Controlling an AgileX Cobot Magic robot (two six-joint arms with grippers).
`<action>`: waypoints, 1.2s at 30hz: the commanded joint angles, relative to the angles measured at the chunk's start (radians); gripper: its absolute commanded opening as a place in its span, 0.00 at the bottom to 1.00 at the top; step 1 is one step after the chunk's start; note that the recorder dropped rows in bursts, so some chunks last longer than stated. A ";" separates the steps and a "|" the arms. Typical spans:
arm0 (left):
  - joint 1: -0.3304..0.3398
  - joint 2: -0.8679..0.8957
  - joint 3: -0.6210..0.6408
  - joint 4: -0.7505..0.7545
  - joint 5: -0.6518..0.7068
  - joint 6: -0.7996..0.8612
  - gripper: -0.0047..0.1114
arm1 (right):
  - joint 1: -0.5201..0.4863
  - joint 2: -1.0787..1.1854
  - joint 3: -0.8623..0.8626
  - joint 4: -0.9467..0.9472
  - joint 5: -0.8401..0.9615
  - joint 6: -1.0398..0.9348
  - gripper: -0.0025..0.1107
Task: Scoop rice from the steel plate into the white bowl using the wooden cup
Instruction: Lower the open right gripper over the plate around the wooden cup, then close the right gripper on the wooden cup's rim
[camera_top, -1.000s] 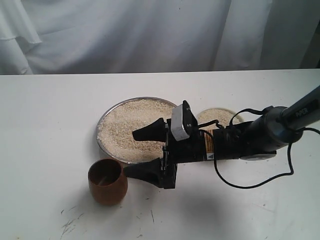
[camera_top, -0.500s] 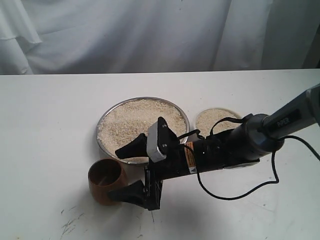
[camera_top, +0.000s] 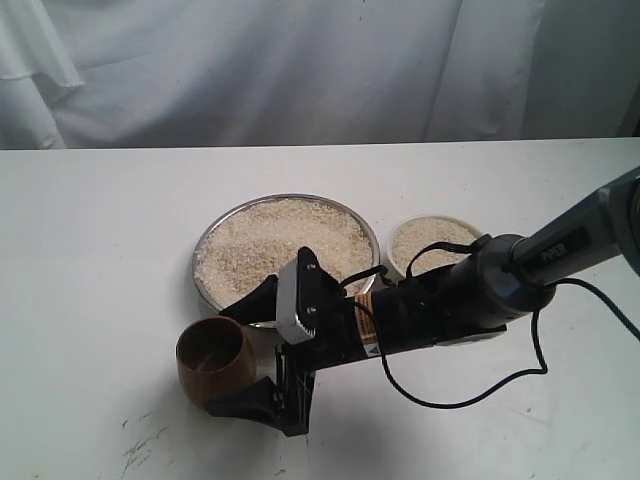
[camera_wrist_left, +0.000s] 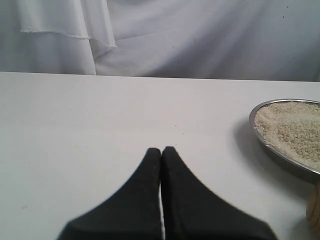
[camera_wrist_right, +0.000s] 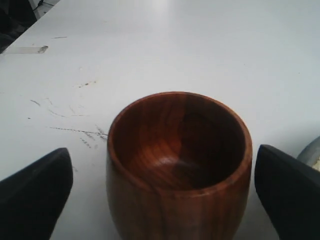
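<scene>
the right claw (camera_top: 222, 360) stands wide open with one finger on each side of the wooden cup (camera_wrist_right: 176, 205), and neither looks to be pressing on it yet. the cup sits upright and empty on the bench (camera_top: 90, 250), just beside the steel plate (camera_top: 198, 262) at its front left rim in the exterior view. the rice (camera_top: 280, 240) fills the plate, and the white bowl (camera_top: 436, 217), just beside the plate's opposite side, already holds some. the left claw (camera_wrist_left: 161, 152) is closed on nothing, off to the plate's side. to grasp well, i would centre the cup between the fingers and close slowly on its widest part. a rounded wall gripped too high or too low may squirt out or tip. the finger nearer the plate should stay clear of the rim.
</scene>
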 joint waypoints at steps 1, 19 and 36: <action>-0.002 -0.005 0.005 -0.001 -0.006 -0.003 0.04 | 0.004 -0.001 -0.004 0.009 0.002 -0.011 0.81; -0.002 -0.005 0.005 -0.001 -0.006 -0.003 0.04 | 0.034 0.007 -0.004 0.018 0.025 -0.083 0.79; -0.002 -0.005 0.005 -0.001 -0.006 -0.003 0.04 | 0.039 0.051 -0.061 0.044 -0.002 -0.056 0.79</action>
